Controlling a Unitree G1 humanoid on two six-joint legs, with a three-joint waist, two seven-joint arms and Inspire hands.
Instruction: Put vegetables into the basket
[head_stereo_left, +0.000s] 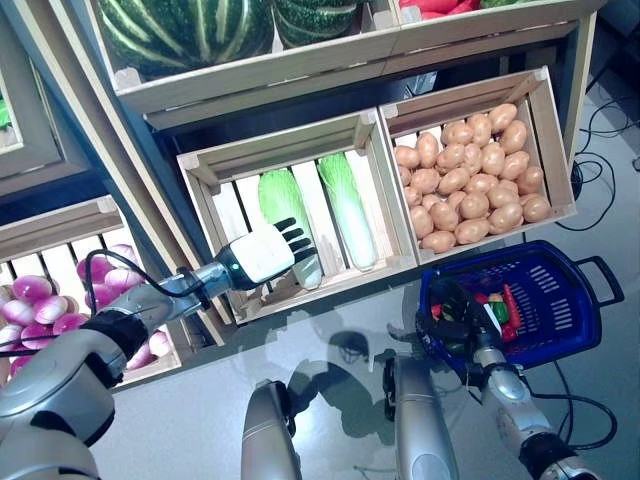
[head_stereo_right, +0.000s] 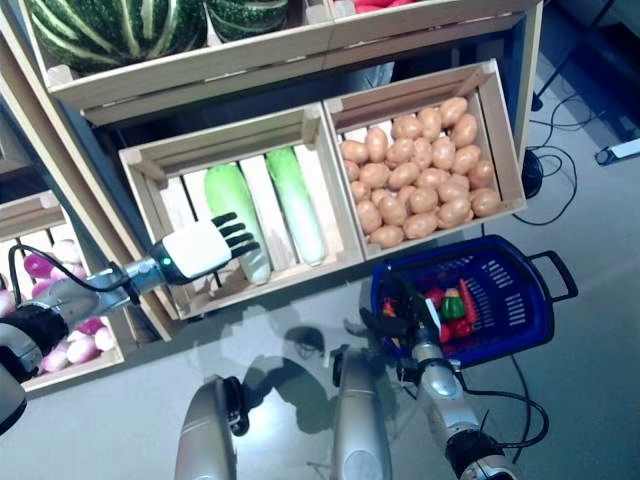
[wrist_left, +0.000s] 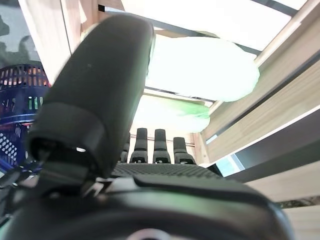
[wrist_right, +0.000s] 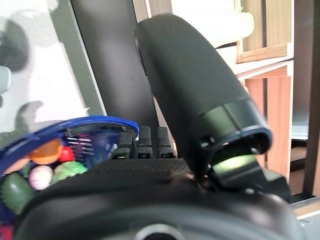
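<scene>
Two long green-and-white cabbages (head_stereo_left: 282, 200) (head_stereo_left: 348, 210) lie in a slatted wooden crate (head_stereo_left: 330, 285) on the lower shelf. My left hand (head_stereo_left: 268, 254) is stretched over the crate's left side. Its fingers (head_stereo_right: 236, 236) are straight, hover above the left cabbage's near half and hold nothing. In the left wrist view the pale cabbage (wrist_left: 200, 67) shows just past the fingers. The blue basket (head_stereo_left: 560, 262) stands at the lower right with red and green vegetables (head_stereo_left: 500, 310) inside. My right hand (head_stereo_left: 455, 315) hangs relaxed at its left rim (wrist_right: 100, 122), grasping nothing.
A crate of potatoes (head_stereo_left: 470, 180) sits right of the cabbage crate, directly above the basket. Striped watermelons (head_stereo_left: 185, 30) fill the shelf above. A bin of purple-and-white round vegetables (head_stereo_left: 40, 290) stands at the lower left. Grey floor lies between the shelves and me.
</scene>
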